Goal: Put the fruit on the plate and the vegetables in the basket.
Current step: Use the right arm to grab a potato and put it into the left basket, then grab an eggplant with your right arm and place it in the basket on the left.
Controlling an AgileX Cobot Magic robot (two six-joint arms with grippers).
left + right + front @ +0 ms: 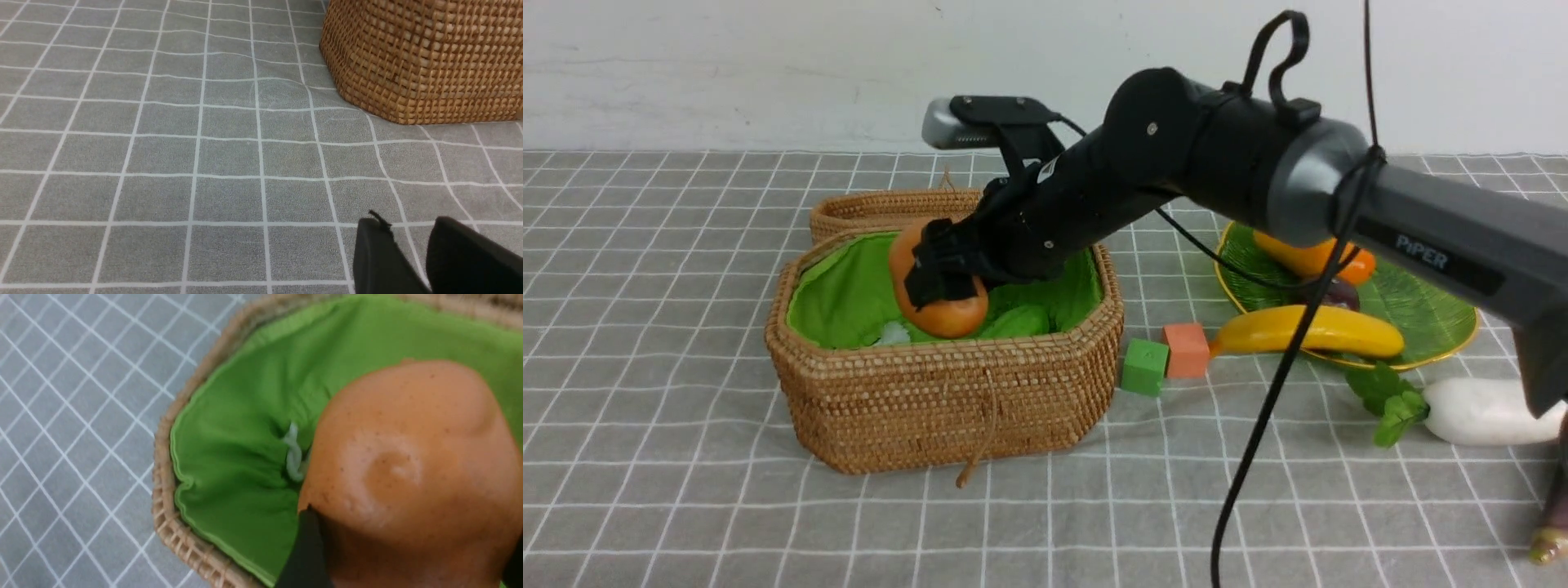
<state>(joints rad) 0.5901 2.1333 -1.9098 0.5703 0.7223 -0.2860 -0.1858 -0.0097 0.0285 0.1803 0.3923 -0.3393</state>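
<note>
While your right fingers [931,278] grip the potato [947,318] inside the basket [947,400], release seems next; your left fingers [380,257] sit slightly parted, empty.

Lumpy orange-brown potato [408,469] in right gripper [410,555] above green-lined basket [161,490]

"PiPER": light lettering on right arm [1462,237], on dark grey link passing above plate [1429,314], over plate's right edge. Small white sticker [1046,170] on same arm, well left of plate and higher up: print too small to read.
</note>
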